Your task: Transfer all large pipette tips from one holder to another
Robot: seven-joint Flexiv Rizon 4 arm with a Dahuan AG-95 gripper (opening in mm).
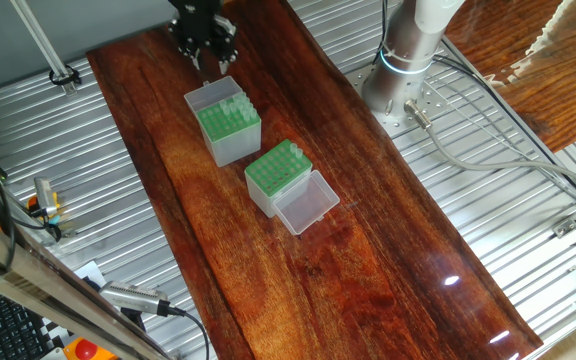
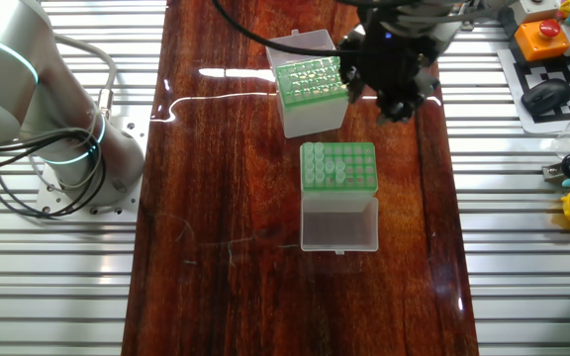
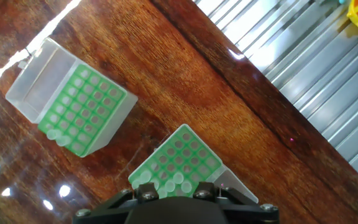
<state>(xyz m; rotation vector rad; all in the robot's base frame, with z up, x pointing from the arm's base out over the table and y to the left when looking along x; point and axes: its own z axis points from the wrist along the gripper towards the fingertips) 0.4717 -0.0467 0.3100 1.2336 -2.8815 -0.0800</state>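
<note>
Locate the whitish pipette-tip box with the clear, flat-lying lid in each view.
One fixed view: the whitish box is at centre, below and right of the grey box.
The other fixed view: the whitish box is at centre, directly below the grey box.
Hand view: the whitish box is at bottom centre, with the grey box to its upper left.
Shared landmark: the grey box, with its lid on the side facing away.

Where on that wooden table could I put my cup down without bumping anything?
The long bare stretch of wooden table beyond the clear-lidded box looks free. It is crowded at the far end, where the grey box sits under the gripper.
</note>
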